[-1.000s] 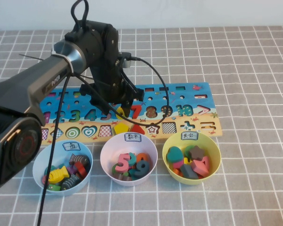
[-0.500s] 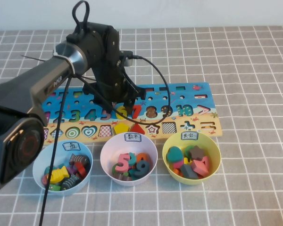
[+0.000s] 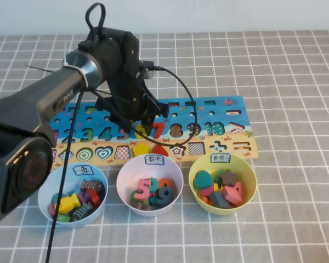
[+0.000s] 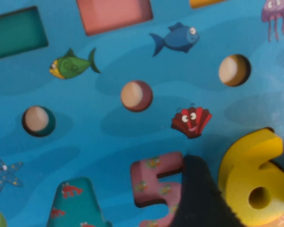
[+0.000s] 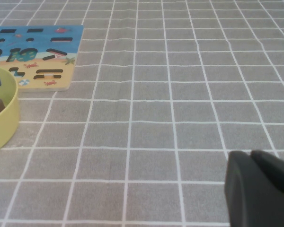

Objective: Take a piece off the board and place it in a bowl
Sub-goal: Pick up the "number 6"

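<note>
- Yellow "6" piece [image 3: 141, 130] sits on the board [image 3: 219, 118], beside the red 7 [image 3: 158, 129].
- Left hand [image 3: 138, 125] is closing around the piece.
- Right hand [image 5: 260, 194] hovers over the grey desk [image 5: 180, 85]; gripper shut, empty.

Black left arm [image 3: 107, 60], silver band, black cable

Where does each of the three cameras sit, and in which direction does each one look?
High view: raised on the robot's side, angled down at the board and three bowls; the left arm shows, left gripper over the yellow 6.
Left wrist view: close above the board, seeing the 6 beside one dark fingertip.
Right wrist view: low over the tablecloth; right gripper in the corner.
All views share the board.
</note>
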### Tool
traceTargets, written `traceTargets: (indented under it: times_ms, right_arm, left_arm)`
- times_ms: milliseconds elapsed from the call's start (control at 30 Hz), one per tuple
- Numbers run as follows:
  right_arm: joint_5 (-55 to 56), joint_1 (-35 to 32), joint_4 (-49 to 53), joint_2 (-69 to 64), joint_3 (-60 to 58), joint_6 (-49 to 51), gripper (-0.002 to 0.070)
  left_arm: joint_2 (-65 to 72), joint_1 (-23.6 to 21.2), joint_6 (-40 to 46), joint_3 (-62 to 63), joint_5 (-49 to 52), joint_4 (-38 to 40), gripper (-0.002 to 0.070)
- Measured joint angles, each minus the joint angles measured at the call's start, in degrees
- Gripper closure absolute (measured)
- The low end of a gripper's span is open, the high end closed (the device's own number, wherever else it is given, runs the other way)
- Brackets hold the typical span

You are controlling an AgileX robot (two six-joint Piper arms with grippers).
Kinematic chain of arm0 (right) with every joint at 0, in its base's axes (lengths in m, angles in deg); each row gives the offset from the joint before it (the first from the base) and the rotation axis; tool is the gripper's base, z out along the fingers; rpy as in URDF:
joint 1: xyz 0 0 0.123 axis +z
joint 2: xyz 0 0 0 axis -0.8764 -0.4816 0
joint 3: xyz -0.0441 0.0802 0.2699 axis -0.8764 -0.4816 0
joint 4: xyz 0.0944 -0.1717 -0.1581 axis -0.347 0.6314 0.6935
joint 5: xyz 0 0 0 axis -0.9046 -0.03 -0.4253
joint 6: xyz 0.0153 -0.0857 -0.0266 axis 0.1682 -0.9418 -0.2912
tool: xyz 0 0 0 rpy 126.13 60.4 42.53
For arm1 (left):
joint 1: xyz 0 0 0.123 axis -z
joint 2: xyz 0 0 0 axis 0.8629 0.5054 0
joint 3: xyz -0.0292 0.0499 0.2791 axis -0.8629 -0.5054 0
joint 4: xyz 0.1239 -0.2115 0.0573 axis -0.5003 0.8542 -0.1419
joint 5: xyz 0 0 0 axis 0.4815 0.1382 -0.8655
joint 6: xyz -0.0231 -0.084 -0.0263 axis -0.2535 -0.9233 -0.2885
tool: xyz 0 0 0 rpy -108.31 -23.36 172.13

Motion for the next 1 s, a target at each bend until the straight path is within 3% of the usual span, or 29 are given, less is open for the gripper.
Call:
traceTargets:
  times_ms: [533, 1000]
  right_arm:
    - [0.00, 0.00, 0.00, 0.00, 0.00, 0.00, 0.0694]
    - [0.00, 0.00, -0.02, 0.00, 0.00, 0.00, 0.0694]
  left_arm:
    - [0.03, 0.00, 1.70, 0.12, 0.00, 0.78, 0.0442]
    - [0.71, 0.00, 1.97, 4.61, 2.94, 0.90, 0.0442]
